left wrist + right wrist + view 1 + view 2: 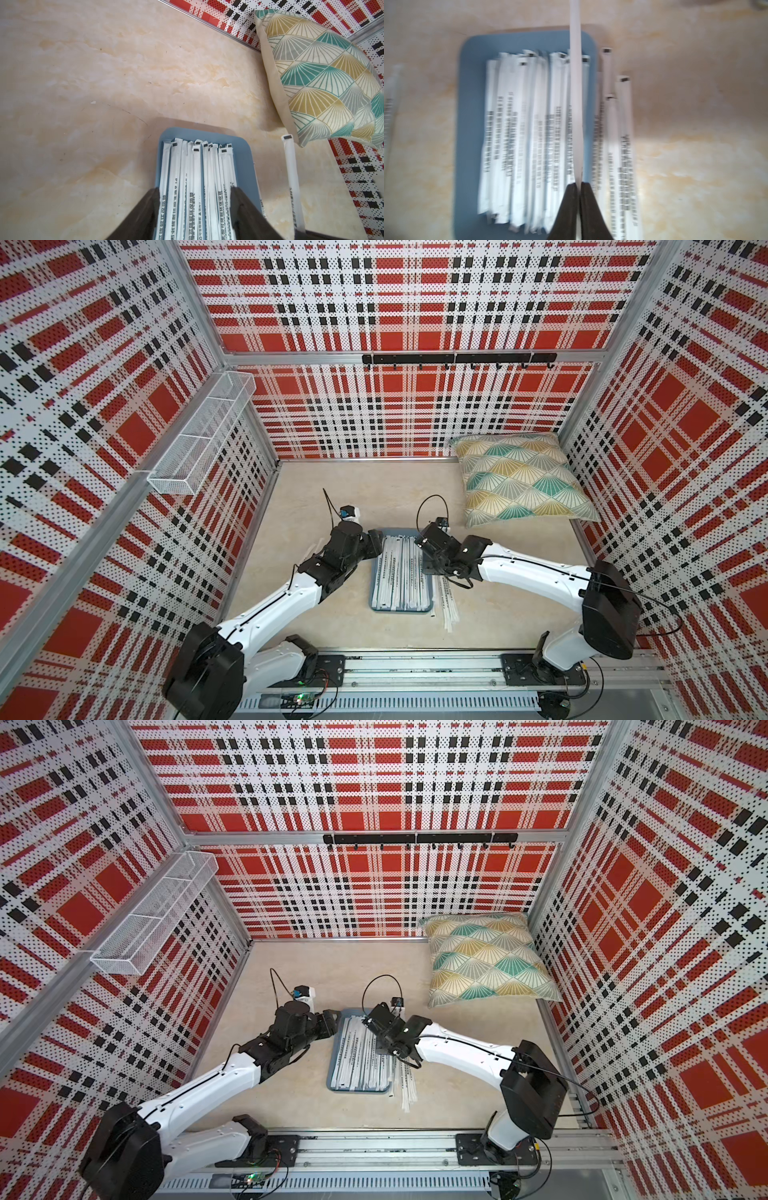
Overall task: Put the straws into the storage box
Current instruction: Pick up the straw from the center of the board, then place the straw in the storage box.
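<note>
The slate-blue storage box lies mid-table between my arms, filled with several white paper-wrapped straws. More straws lie loose on the table along the box's right side. My right gripper hovers above the box's right part, shut on one straw that juts forward over the box's far rim. My left gripper is open at the box's far left corner, its fingers in the air above the box's left edge.
A patterned pillow lies at the back right, close to the box. A white wire basket hangs on the left wall and a black hook rail on the back wall. A few straws lie left of the box.
</note>
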You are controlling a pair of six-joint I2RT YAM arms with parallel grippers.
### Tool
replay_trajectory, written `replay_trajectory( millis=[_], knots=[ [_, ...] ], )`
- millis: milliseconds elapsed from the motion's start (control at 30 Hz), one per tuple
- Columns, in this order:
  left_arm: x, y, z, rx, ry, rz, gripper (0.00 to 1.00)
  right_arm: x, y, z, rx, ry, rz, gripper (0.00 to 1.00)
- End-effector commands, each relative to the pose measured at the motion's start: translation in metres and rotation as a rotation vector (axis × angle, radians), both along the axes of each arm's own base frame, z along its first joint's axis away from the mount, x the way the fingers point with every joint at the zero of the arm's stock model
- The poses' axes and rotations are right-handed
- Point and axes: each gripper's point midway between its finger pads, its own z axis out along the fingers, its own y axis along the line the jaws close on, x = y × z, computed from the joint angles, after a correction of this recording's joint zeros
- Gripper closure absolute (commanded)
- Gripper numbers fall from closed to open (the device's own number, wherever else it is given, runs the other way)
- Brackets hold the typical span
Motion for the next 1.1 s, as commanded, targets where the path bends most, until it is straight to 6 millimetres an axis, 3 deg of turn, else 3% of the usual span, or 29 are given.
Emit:
replay_trajectory(
  millis=[0, 67, 267, 500, 633, 833, 933, 1067],
  knots=[
    [-0.008, 0.002, -0.012, 0.004, 0.038, -0.009, 0.41, -0.001, 0.020, -0.022, 0.043, 0.036, -0.058, 0.89],
    [-0.010, 0.003, -0.014, 0.003, 0.042, -0.009, 0.41, 0.000, 0.027, -0.033, 0.074, 0.049, -0.069, 0.89],
    [-0.012, 0.004, -0.020, 0.016, 0.050, -0.023, 0.41, -0.001, 0.017, -0.075, 0.026, 0.121, -0.093, 0.89],
    [-0.013, 0.002, -0.023, 0.011, 0.052, -0.027, 0.41, -0.003, 0.010, -0.095, -0.030, 0.148, -0.089, 0.87],
    [-0.014, 0.005, -0.021, 0.013, 0.047, -0.022, 0.41, -0.005, 0.007, -0.084, -0.053, 0.145, -0.081, 0.80],
    [-0.010, 0.016, -0.010, 0.063, 0.032, 0.014, 0.41, -0.007, -0.005, -0.034, -0.045, 0.086, -0.085, 0.74],
    [-0.004, 0.039, -0.015, 0.134, 0.065, 0.076, 0.42, -0.010, -0.024, -0.022, -0.042, 0.072, -0.114, 0.73],
    [0.002, 0.079, -0.034, 0.163, 0.158, 0.190, 0.46, -0.009, -0.050, -0.024, -0.026, 0.066, -0.151, 0.73]
  ],
)
